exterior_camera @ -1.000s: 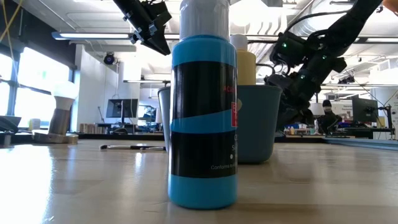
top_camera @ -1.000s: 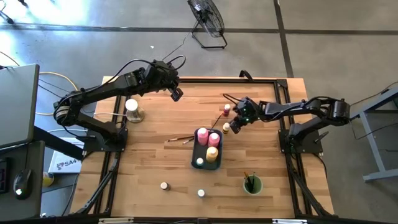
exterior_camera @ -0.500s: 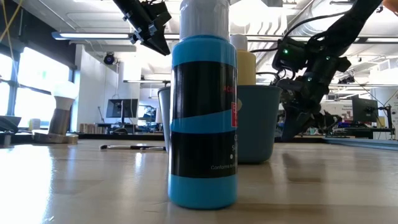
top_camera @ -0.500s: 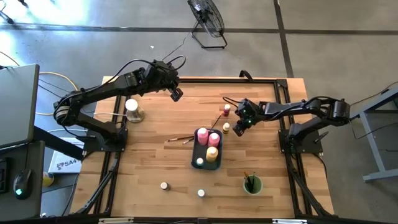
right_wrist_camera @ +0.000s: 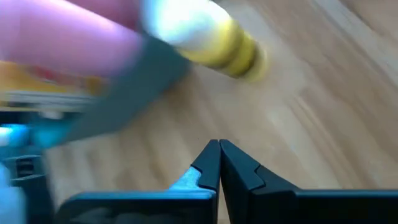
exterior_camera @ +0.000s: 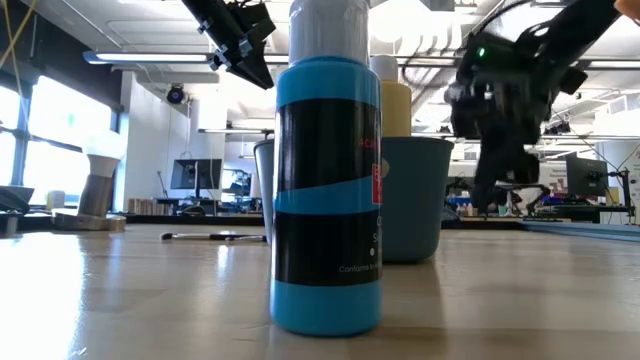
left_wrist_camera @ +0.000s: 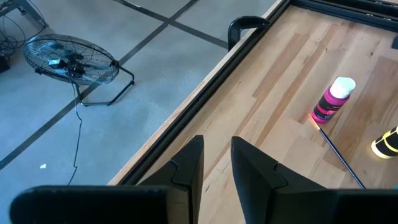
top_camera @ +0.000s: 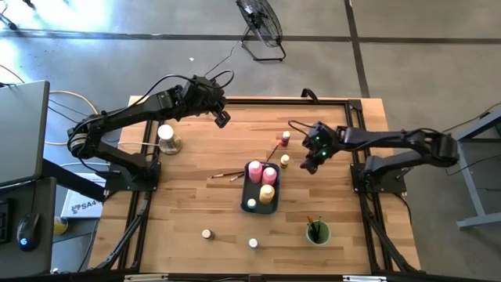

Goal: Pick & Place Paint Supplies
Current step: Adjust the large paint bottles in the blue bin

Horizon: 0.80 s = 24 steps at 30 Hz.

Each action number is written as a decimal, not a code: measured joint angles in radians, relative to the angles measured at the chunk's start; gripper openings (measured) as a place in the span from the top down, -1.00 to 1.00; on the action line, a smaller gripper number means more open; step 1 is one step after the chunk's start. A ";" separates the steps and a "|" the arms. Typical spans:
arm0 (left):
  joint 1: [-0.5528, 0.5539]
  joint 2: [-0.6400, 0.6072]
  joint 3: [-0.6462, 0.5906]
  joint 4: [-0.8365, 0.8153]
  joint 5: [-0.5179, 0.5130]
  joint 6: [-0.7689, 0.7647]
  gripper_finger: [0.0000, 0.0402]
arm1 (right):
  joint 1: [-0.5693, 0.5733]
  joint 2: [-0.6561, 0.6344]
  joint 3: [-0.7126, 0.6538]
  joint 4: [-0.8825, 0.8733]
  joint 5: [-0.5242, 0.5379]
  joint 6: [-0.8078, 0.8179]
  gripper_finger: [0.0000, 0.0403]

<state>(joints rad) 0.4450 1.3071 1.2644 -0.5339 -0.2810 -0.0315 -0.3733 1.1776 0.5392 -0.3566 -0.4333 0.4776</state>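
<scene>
In the high view a blue-grey tray (top_camera: 252, 188) holds two pink bottles (top_camera: 262, 171), a yellow bottle (top_camera: 267, 193) and a small jar (top_camera: 251, 204). Another yellow bottle (top_camera: 285, 160) and a pink one (top_camera: 286, 136) stand on the wood beside it. My right gripper (top_camera: 308, 166) hovers just right of that yellow bottle (right_wrist_camera: 214, 34), fingers shut (right_wrist_camera: 219, 163) on nothing. My left gripper (top_camera: 222, 119) hangs raised over the far left of the table, fingers slightly open (left_wrist_camera: 216, 163). Thin brushes (top_camera: 227, 174) lie left of the tray.
Two small jars (top_camera: 207, 233) (top_camera: 253, 244) stand near the table's near edge; one, blue-bodied (exterior_camera: 325, 190), fills the low view. A green cup (top_camera: 318, 233) with brushes stands near right. A white-topped stand (top_camera: 167, 138) sits at the left. A brush (top_camera: 275, 149) lies by the pink bottle.
My right gripper has drawn back from the loose yellow bottle toward the table's right and slightly near side, and it sits higher in the low view. The bottle stands where it was. My left arm has kept still.
</scene>
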 joint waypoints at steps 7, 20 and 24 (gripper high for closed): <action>0.000 0.000 0.000 0.000 0.000 0.000 0.62 | 0.000 -0.132 0.000 0.055 -0.020 0.101 0.99; 0.000 0.000 0.000 0.001 0.000 -0.024 0.62 | 0.120 -0.191 0.104 0.130 0.180 0.101 0.99; 0.000 0.000 0.000 0.001 0.001 -0.062 0.62 | 0.152 -0.191 0.127 0.129 0.204 0.072 0.99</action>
<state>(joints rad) 0.4450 1.3071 1.2644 -0.5328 -0.2798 -0.0932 -0.2218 0.9864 0.6662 -0.2272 -0.2291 0.5500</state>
